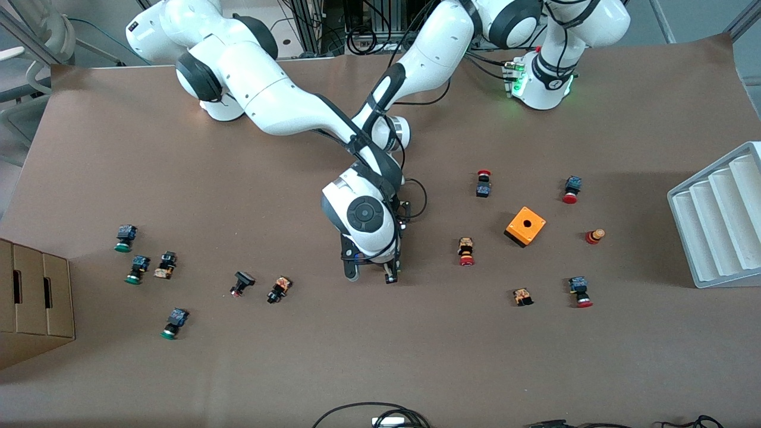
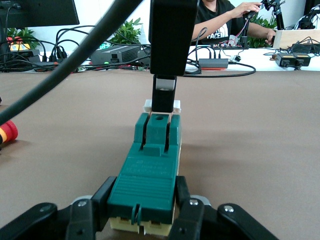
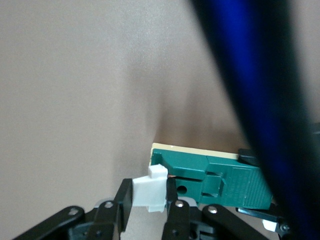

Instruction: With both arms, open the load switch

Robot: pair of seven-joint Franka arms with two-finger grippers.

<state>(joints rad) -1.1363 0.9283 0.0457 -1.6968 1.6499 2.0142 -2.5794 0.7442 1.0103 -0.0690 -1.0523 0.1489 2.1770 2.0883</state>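
A: State of the left gripper (image 2: pixel 142 212)?

B: Its fingers (image 2: pixel 187 212) are clamped on one end of the load switch (image 2: pixel 149 175), one finger against each long side of the dark-green body.

A: And the right gripper (image 3: pixel 147 212)?

B: Its fingers (image 3: pixel 175 212) are closed on the white plastic tab (image 3: pixel 149 192) at the other end of the load switch. In the left wrist view, a black finger of the right gripper comes down onto that tab end from above.

A: Location of the load switch?

B: Between the two sets of fingers, low over the brown table (image 1: pixel 380 356) near its middle. In the front view both grippers meet there, and the right arm's wrist covers most of the switch.

A: Surroundings, moving outward from the fingers?

B: Toward the left arm's end of the table: red-capped push buttons (image 1: pixel 467 251) and an orange box (image 1: pixel 525 226), well apart from the fingers. Toward the right arm's end: green-capped push buttons (image 1: pixel 125 238) and a cardboard box (image 1: pixel 35 297). A white ribbed tray (image 1: pixel 719 214) sits at the table edge by the left arm's end.
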